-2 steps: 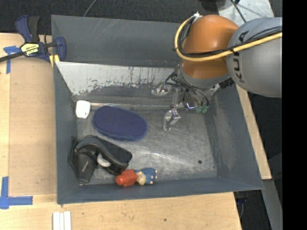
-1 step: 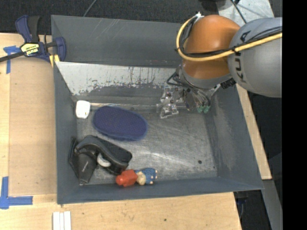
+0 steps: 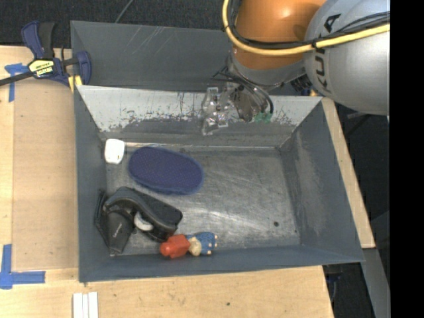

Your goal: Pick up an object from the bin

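Camera view: grey metal bin (image 3: pixel 311 177), floor scuffed. Gripper (image 3: pixel 217 114) by the back wall under the orange wrist cover (image 3: pixel 271 12); clenched or released, cannot tell. Well apart, in the left half: dark blue oval pad (image 3: pixel 165 170), soft-looking; white block (image 3: pixel 114 151); black plastic tool (image 3: pixel 136 217); red-and-blue toy figure (image 3: pixel 189 245) at the front wall.

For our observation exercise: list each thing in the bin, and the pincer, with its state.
Pincer: at the far wall of the bin, away from the things.
White block: resting by the left wall.
Blue oval pad: lying flat.
Black tool: lying in the near-left corner.
Red-and-blue figure: on its side.
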Controlling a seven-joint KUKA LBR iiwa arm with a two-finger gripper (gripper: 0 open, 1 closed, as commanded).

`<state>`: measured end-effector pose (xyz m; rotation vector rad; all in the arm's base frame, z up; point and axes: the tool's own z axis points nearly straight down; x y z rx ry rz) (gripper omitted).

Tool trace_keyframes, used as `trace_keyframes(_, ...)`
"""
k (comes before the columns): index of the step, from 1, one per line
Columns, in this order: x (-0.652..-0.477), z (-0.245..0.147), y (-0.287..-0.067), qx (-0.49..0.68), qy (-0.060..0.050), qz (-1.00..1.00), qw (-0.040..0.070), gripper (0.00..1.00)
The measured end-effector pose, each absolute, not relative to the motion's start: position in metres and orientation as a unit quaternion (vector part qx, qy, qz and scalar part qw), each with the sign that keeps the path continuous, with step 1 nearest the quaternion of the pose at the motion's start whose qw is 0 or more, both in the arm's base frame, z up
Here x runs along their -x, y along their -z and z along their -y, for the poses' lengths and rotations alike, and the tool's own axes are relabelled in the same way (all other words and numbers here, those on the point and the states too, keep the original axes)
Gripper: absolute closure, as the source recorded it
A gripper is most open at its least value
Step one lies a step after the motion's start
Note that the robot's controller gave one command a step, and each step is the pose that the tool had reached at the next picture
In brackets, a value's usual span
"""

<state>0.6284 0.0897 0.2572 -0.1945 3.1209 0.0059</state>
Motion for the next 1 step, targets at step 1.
trace_keyframes(1,-0.5864,-0.134,-0.1585,0.132,-0.001,-0.991,-0.002,1.0)
